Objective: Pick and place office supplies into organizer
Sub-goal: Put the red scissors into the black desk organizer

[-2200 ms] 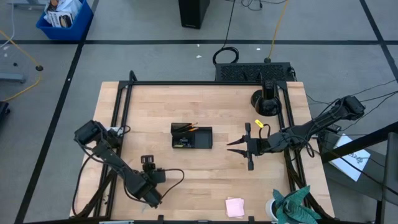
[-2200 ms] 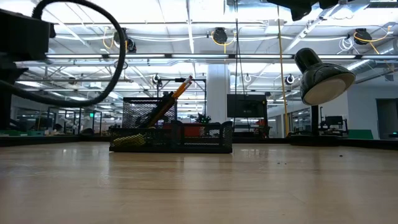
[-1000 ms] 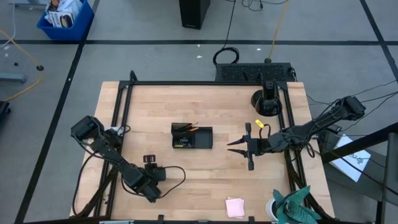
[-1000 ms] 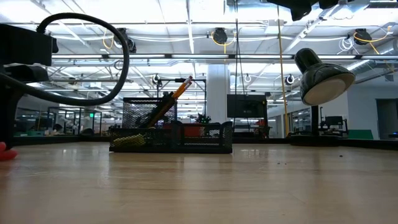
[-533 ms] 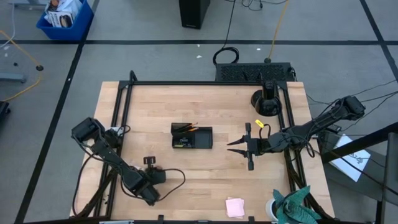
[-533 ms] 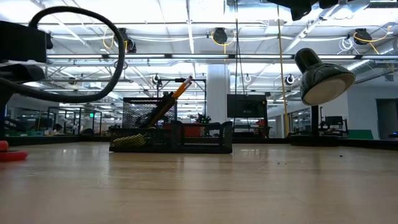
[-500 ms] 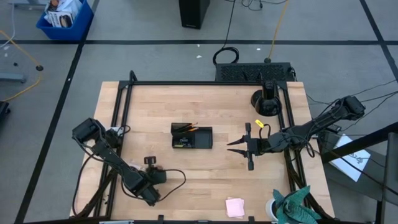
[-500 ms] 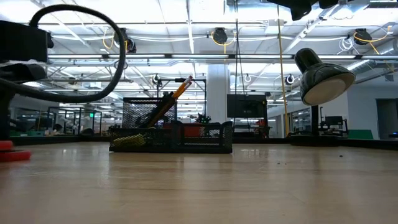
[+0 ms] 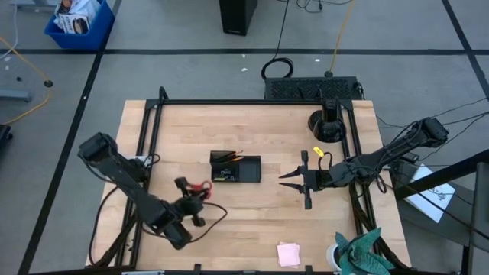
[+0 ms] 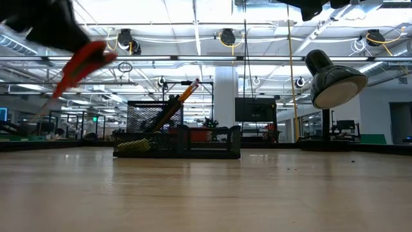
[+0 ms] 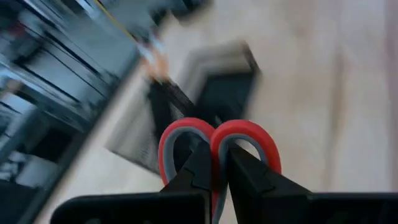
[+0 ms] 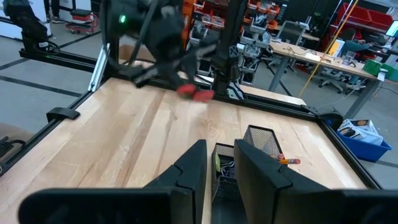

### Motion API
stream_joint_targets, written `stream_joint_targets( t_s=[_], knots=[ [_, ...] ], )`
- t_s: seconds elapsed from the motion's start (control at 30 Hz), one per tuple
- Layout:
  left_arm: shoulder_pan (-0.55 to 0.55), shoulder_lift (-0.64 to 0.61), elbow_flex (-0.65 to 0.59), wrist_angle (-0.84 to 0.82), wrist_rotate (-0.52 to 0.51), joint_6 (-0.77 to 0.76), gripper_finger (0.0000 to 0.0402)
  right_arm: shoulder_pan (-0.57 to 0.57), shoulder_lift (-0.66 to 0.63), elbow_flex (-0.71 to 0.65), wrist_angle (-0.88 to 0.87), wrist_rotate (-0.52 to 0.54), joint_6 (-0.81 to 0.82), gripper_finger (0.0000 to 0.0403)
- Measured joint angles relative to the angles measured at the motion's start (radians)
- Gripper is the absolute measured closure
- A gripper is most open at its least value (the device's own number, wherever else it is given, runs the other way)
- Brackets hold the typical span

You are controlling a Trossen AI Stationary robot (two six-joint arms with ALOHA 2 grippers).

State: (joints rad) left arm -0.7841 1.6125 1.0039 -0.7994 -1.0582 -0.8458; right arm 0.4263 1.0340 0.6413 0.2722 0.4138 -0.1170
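1. Left gripper (image 9: 187,192) is clamped on the red-handled scissors (image 9: 200,188), to the left of the organizer (image 9: 236,167) and nearer the table's front edge, close to the organizer.
2. In the left wrist view the scissors (image 11: 214,152) show two red loop handles with grey inner lining, side by side and touching, sticking out past the dark fingers (image 11: 252,180) that pinch them just below the loops.
3. The low view has the scissors (image 10: 80,64) lifted clear of the table (image 10: 206,193), tilted, blurred; blades not resolvable.
4. In the right wrist view the scissors (image 12: 194,93) appear as a red smear at the far arm's tip, beyond the organizer (image 12: 249,152).
5. The organizer is a small black mesh tray with compartments, sitting near the table's centre. An orange pencil (image 10: 182,95) leans at a slant out of its taller section; something yellowish (image 10: 136,146) lies low at one end.
6. Right gripper (image 9: 294,178) waits to the right of the organizer, fingers parted a little, holding nothing visible.
7. A pink sticky-note pad (image 9: 288,253) lies flat near the front edge, right of and well apart from the organizer.
8. A small yellow piece (image 9: 317,152) is fixed to the cable at the right arm's wrist, off the table.
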Motion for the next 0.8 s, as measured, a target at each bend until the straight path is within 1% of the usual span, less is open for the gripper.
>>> stream_joint_targets(
  t_s=[0.1,0.2,0.27,0.33,0.4,0.47,0.53,0.57,0.63,0.7,0.8],
  knots=[
    [0.000,-0.079,0.000,0.029,-0.147,0.041,0.0386,0.000,0.000,0.000,0.000,0.000,0.000,0.0330],
    [-0.001,-0.155,0.000,0.107,-0.254,0.144,0.0385,0.000,0.000,0.000,0.000,0.000,-0.001,0.0330],
    [0.000,-0.200,0.001,0.175,-0.287,0.235,0.0380,0.000,0.000,0.000,0.000,0.000,-0.001,0.0330],
    [0.014,-0.234,0.002,0.267,-0.278,0.354,0.0379,0.000,0.000,0.000,0.000,0.000,-0.001,0.0330],
    [0.039,-0.260,0.002,0.364,-0.218,0.482,0.0383,0.000,0.000,0.000,0.000,0.000,-0.002,0.0330],
    [0.073,-0.274,0.002,0.491,-0.132,0.624,0.0387,0.000,0.000,0.000,0.000,0.000,-0.003,0.0330],
    [0.118,-0.274,0.003,0.633,-0.010,0.786,0.0389,0.000,0.000,0.000,0.000,0.000,-0.003,0.0330],
    [0.138,-0.273,0.003,0.694,0.061,0.867,0.0389,0.000,0.000,0.000,0.000,0.000,-0.003,0.0330],
    [0.184,-0.272,0.003,0.795,0.168,1.002,0.0384,0.000,0.000,0.000,0.000,0.000,-0.003,0.0330],
    [0.240,-0.273,0.003,0.861,0.235,1.077,0.0380,0.000,0.000,0.000,0.000,0.000,-0.003,0.0330],
    [0.338,-0.273,0.003,0.886,0.343,1.117,0.0380,0.000,0.000,0.000,0.000,0.000,-0.003,0.0330]
  ],
)
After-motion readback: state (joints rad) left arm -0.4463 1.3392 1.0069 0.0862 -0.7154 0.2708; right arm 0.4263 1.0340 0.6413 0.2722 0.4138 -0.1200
